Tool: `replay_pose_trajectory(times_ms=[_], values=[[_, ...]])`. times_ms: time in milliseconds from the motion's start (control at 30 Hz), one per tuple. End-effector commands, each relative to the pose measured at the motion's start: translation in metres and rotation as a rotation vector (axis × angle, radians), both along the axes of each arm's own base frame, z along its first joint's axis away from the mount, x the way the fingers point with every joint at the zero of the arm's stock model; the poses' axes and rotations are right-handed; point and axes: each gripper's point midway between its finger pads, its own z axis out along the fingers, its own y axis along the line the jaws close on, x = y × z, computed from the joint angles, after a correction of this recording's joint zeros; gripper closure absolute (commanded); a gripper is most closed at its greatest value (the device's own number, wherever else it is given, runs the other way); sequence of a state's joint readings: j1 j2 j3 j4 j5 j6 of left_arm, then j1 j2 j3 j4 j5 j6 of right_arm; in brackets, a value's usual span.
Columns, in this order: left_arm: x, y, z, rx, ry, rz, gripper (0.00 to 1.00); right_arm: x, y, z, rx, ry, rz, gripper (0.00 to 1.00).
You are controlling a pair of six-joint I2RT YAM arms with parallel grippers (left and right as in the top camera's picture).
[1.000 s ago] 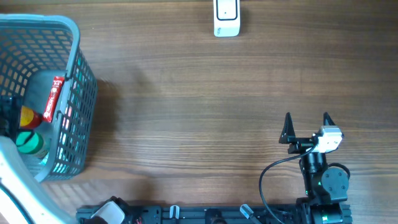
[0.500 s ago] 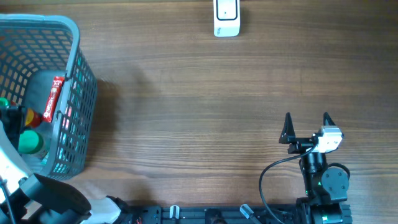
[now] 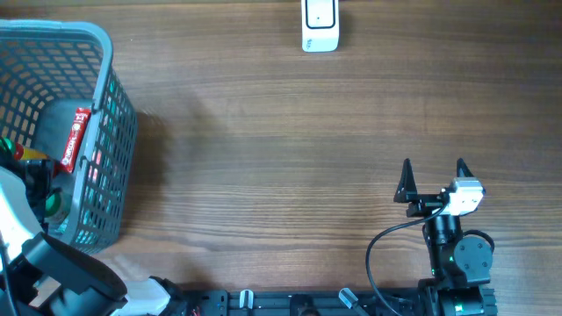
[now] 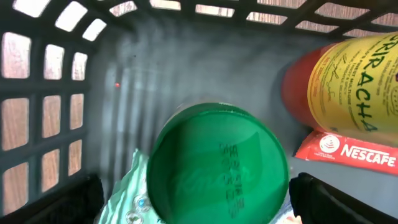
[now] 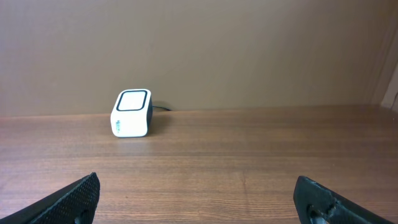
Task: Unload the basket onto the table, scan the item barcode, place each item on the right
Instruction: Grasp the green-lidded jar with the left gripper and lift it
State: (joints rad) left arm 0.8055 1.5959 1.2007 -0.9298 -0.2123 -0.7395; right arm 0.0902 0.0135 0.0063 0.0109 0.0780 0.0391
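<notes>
The desk (image 3: 281, 158) is brown wood with a fine grain running left to right, and it fills the whole overhead view. Its surface looks matte, lit softly and evenly, with a slightly paler band across the far part. In the right wrist view a plain tan wall (image 5: 249, 50) rises straight from the desk's far edge. A lighter slanted strip (image 5: 390, 87) shows at the far right; what it is cannot be told.

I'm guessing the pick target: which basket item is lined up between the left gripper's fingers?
The green-capped bottle: it is centred under the open left gripper, while the Sriracha bottle and Nescafe packet sit off to one side.
</notes>
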Motion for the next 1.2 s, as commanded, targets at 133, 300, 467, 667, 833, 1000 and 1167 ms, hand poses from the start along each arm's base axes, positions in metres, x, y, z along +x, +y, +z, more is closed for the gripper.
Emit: replay_pose_trajectory(times_ms=[133, 300, 467, 667, 833, 1000, 1167], values=[[0.004, 0.004, -0.033, -0.048, 0.034, 0.01, 0.0, 0.0, 0.003, 0.001, -0.011, -0.007, 0.017, 0.0], [0.012, 0.0, -0.056, -0.114, 0.031, 0.001, 0.0, 0.0, 0.003, 0.001, -0.01, -0.007, 0.017, 0.0], [0.013, 0.002, -0.057, -0.107, 0.026, 0.0, 0.16, 0.0, 0.003, 0.001, -0.011, -0.007, 0.017, 0.0], [0.016, 0.004, -0.046, -0.107, 0.026, 0.0, 0.42, 0.0, 0.003, 0.001, -0.01, -0.007, 0.017, 0.0], [0.02, 0.008, -0.008, -0.096, 0.014, -0.004, 0.43, 0.0, 0.003, 0.001, -0.011, -0.007, 0.017, 0.0], [0.028, 0.006, 0.045, -0.058, -0.077, -0.017, 0.41, 0.0, 0.003, 0.001, -0.01, -0.007, 0.016, 0.0], [0.056, -0.022, 0.113, -0.076, -0.361, -0.105, 0.41, 0.0, 0.003, 0.001, -0.01, -0.007, 0.017, 0.0]])
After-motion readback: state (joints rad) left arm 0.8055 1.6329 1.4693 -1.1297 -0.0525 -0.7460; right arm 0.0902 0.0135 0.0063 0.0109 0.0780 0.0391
